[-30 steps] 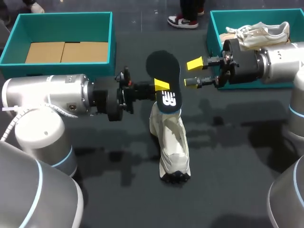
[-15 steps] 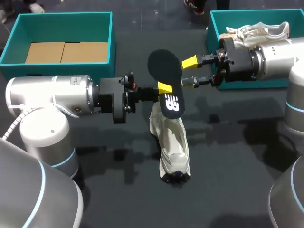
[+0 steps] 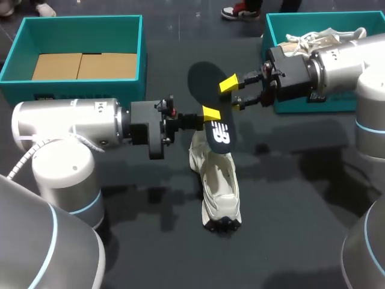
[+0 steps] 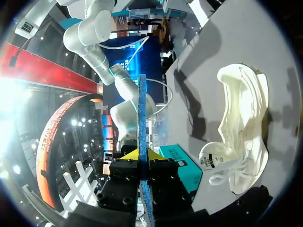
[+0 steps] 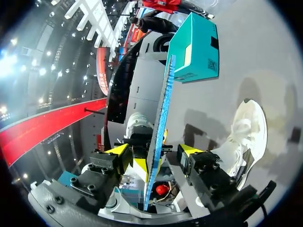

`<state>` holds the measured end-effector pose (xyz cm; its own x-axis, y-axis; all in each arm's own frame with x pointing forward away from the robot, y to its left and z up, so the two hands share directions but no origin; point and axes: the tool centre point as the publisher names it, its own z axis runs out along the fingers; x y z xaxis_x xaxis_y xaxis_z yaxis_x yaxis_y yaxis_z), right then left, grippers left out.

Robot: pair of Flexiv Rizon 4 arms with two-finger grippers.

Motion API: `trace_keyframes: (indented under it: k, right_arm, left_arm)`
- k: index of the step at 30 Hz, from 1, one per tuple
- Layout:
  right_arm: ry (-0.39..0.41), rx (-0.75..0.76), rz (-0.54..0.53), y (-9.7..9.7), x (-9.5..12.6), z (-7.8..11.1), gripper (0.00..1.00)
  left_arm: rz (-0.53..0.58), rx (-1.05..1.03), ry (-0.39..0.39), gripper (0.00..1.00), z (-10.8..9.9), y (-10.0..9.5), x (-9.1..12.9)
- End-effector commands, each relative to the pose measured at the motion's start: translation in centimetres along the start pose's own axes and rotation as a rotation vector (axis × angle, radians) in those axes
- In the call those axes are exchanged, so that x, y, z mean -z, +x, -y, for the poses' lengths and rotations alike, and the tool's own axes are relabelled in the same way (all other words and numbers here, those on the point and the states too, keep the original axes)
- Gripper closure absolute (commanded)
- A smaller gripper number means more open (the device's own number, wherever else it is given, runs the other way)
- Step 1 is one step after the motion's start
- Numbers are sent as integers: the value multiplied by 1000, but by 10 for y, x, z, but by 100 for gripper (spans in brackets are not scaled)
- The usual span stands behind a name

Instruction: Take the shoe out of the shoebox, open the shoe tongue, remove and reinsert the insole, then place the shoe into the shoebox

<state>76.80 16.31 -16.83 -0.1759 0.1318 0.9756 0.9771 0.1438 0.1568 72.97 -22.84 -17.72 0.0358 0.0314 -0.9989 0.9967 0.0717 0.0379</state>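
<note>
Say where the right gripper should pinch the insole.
Probably the free end of the insole, farther from the shoe, beyond where the left gripper holds it. Come from the right, edge-on: it is thin and flat, and the right gripper has open fingers straddling its edge.

The head camera is looking down on the table (image 3: 301,198) from above and behind. Both wrist cameras are facing each other closely, all three sharing the insole (image 3: 204,84) and shoe (image 3: 219,180).

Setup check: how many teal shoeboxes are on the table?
2: the left shoebox holds cardboard; the right shoebox, partly behind the right arm, holds a white shoe.
</note>
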Motion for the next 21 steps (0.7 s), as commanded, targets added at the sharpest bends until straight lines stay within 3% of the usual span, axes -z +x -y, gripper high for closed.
trace_keyframes:
  k: [1, 5, 21]
  right_arm:
    - [-3, -11, -10, -5, -5, -2, 57]
    - [-2, -27, -23, -9, -10, -2, 63]
    - [-20, -41, -49, -19, -14, 1, 71]
  left_arm:
    - [0, -14, -3, 100, -1, 4, -5]
    - [0, -23, -17, 100, -2, 6, -6]
    - [-34, -43, -37, 100, -5, 8, -13]
